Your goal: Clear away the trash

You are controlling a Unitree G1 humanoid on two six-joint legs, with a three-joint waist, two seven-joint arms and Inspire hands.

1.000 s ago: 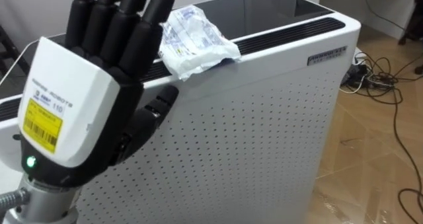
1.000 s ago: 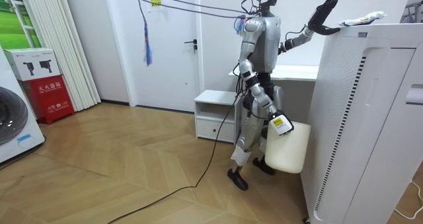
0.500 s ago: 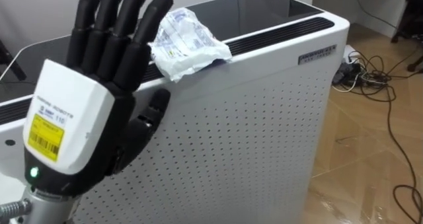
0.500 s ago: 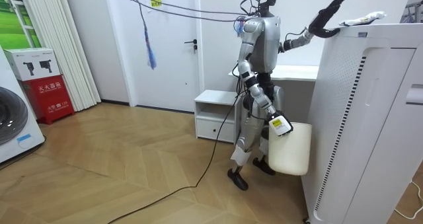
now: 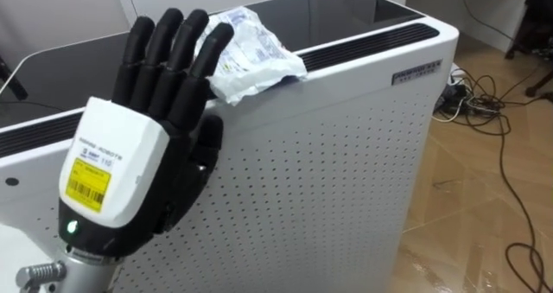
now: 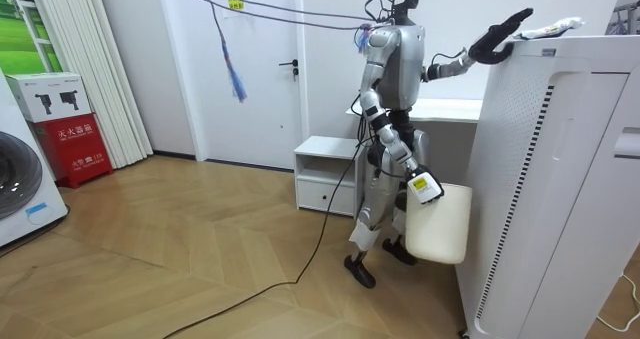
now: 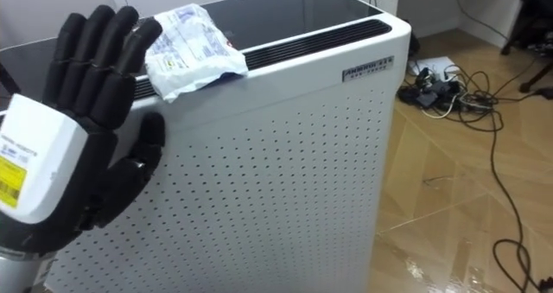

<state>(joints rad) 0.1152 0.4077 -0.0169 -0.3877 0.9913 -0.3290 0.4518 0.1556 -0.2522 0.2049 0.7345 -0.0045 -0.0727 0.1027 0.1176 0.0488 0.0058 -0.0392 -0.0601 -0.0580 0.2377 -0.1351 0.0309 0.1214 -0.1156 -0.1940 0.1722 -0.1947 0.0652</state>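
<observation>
white crumpled plastic wrapper (image 5: 255, 55) lies on top of the tall white unit (image 5: 328, 155), at its near edge. it sits partly over the long vent slot (image 5: 371, 41) that runs beside the black top panel (image 5: 346, 3). it's in no container and in neither hand.

left hand (image 5: 130, 168) is raised in front of the unit's perforated side, back of the hand to the camera. its fingers (image 5: 164, 60) are straight and a bit spread, holding nothing. the fingertips reach the wrapper's left edge; can't tell if they touch it. the thumb sits lower, in front of the perforated side.

room view: robot stands upright just beside the unit, on the room view's left of it, w/ the left arm lifted to the unit's top edge. the wrapper shows there as a pale lump on top, just past the hand.

right hand (image 6: 424, 186) hangs low at the robot's side, at the top edge of a white bin (image 6: 440, 229). the bin is beside the robot's legs and close to the unit's side. can't tell the right hand's grip at this range, and the bin's inside is hidden.

behind the robot is a small white cabinet (image 6: 325, 174) w/ an open shelf over a drawer. cables (image 5: 484, 111) lie on the wood floor (image 5: 467, 207) right of the unit.
</observation>
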